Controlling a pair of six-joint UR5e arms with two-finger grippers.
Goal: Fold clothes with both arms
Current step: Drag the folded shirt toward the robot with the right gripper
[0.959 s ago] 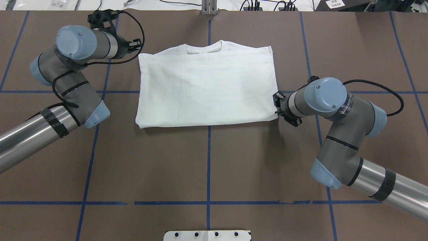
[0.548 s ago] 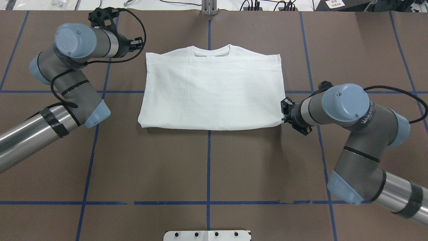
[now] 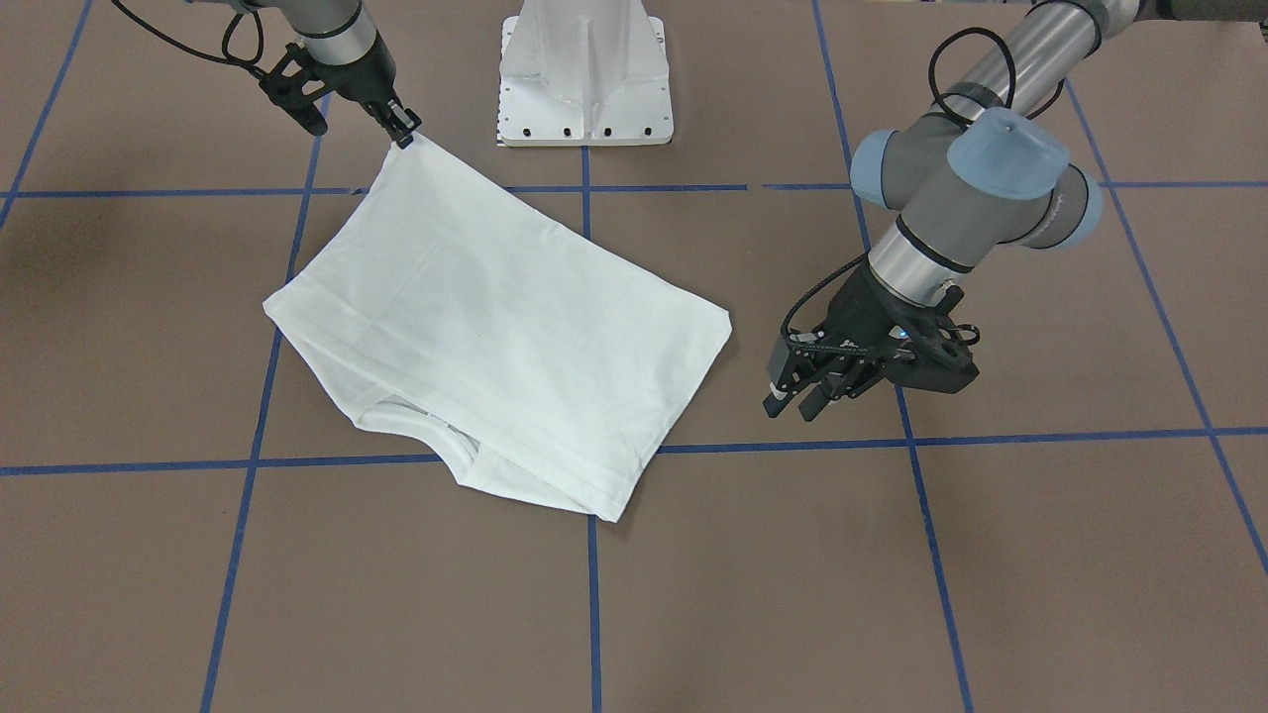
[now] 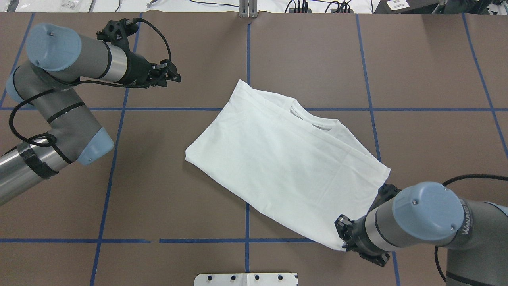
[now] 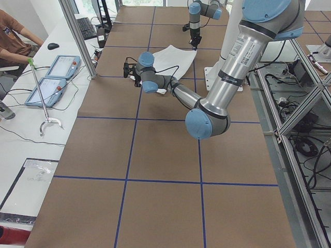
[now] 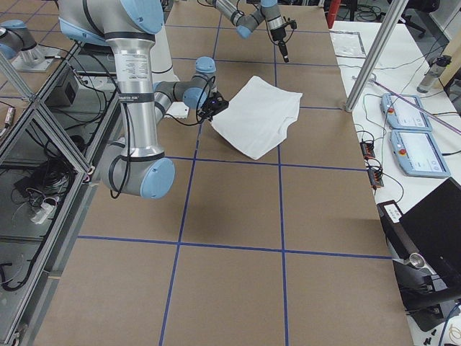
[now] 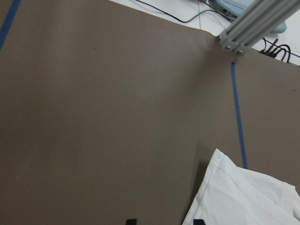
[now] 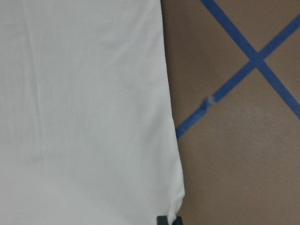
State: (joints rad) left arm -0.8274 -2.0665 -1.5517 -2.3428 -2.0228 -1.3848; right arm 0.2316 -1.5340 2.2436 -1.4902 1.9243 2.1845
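Shirt (image 3: 495,337) pivoted, right pincer (image 3: 403,136) seemingly gripping.

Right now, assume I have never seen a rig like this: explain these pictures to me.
These are two robot arms at a brown table gridded with blue tape. One camera looks down from behind the robot, one faces it from across the table, one sits at each table end, and one rides on each wrist. A folded white T-shirt lies slanted on the table. The right arm has its jaws shut on the shirt corner nearest the robot. The left arm stands apart from the shirt, jaws open and empty.
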